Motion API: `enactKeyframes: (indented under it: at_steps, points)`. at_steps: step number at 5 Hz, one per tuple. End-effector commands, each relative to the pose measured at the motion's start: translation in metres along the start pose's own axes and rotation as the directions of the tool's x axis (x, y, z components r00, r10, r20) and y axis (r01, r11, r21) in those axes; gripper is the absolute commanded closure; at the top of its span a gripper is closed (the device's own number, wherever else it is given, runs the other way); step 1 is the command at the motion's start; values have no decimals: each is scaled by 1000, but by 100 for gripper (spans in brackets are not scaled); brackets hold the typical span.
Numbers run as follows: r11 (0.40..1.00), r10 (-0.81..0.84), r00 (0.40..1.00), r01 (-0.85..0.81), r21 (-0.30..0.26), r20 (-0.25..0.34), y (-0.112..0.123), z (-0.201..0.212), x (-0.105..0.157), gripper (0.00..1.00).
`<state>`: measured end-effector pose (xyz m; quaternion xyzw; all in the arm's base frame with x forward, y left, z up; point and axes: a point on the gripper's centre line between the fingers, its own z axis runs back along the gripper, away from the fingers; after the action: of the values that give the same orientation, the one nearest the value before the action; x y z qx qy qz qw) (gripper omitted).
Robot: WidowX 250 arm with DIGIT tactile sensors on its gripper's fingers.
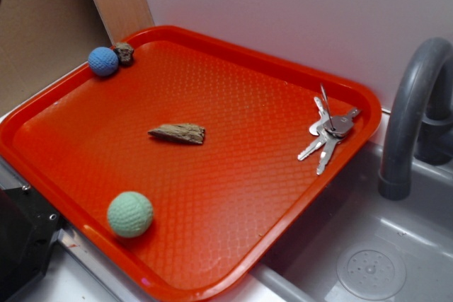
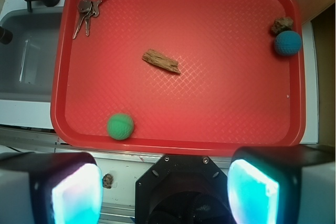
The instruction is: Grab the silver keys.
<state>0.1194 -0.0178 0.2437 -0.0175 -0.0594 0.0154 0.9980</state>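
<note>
The silver keys [image 1: 328,131] lie fanned out on a ring at the right corner of the red tray [image 1: 283,76], close to its rim by the sink. From the wrist camera the silver keys [image 2: 87,9] sit in the tray's far left corner. My gripper [image 2: 165,192] hangs high above the tray's near edge, outside the tray, open with a wide gap and nothing between its two cyan pads [image 2: 76,195]. In the exterior view the gripper does not show.
On the red tray [image 2: 173,145] lie a brown wood piece [image 2: 161,61] in the middle, a green ball [image 2: 121,126] near the front, a blue ball [image 2: 287,43] and a small rock [image 2: 282,24] at one corner. A grey sink [image 1: 368,245] with a faucet [image 1: 410,111] borders the keys' side.
</note>
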Motion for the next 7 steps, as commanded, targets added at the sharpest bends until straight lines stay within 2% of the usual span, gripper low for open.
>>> enactKeyframes:
  at_steps: [1, 2, 3, 4, 5, 6, 7]
  points:
    - [1000, 0, 1000, 0, 0, 0, 0, 0, 0, 0]
    - [993, 101, 995, -101, 68, 3, -41, -35, 45, 0]
    - [973, 225, 974, -222, 64, -36, -73, -50, 96, 0]
    - [907, 421, 905, -420, 32, -55, -94, -78, 148, 0]
    - [840, 542, 840, -542, -13, -30, -99, -104, 190, 0]
    - [787, 608, 793, -608, -105, -34, -107, -121, 196, 0]
    - [801, 581, 812, -581, -143, -45, -119, -136, 201, 0]
